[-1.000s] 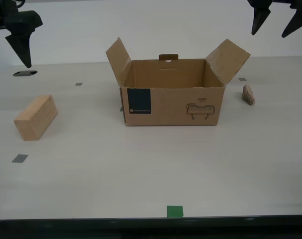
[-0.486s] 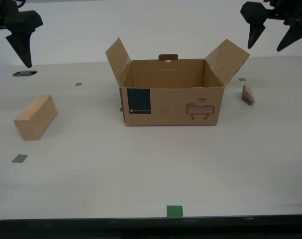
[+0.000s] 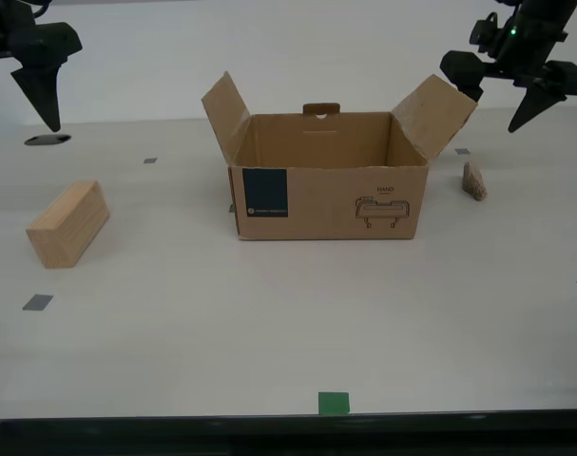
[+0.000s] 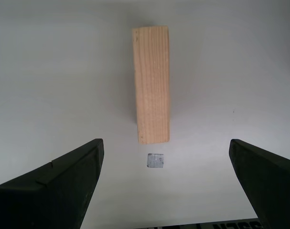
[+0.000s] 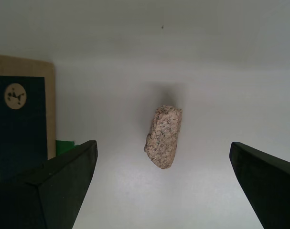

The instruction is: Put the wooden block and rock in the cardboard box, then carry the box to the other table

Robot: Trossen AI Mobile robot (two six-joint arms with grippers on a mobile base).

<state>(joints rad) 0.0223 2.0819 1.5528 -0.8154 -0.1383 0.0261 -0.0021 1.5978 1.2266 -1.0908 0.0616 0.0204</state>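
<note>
The cardboard box (image 3: 326,201) stands open in the middle of a smooth pale table, flaps up, nothing visible inside. The wooden block (image 3: 67,224) lies on the table toward the exterior view's left; the second wrist view looks down on the block (image 4: 153,83). My second gripper (image 3: 20,128) hangs open well above and behind it. The rock (image 3: 474,180) lies just beyond the box on the exterior view's right, and also shows in the first wrist view (image 5: 163,136). My first gripper (image 3: 494,112) hovers open above the rock, empty. The other table is out of view.
Small grey tape squares (image 3: 38,302) dot the table and a green tape square (image 3: 334,403) sits at its front edge. A dark oval mark (image 3: 48,140) lies at the back on the exterior view's left. The box's navy label (image 5: 20,119) is close beside the rock.
My first gripper has come down and turned above the rock at the exterior view's right. My second gripper, the box, block and rock have not moved.
</note>
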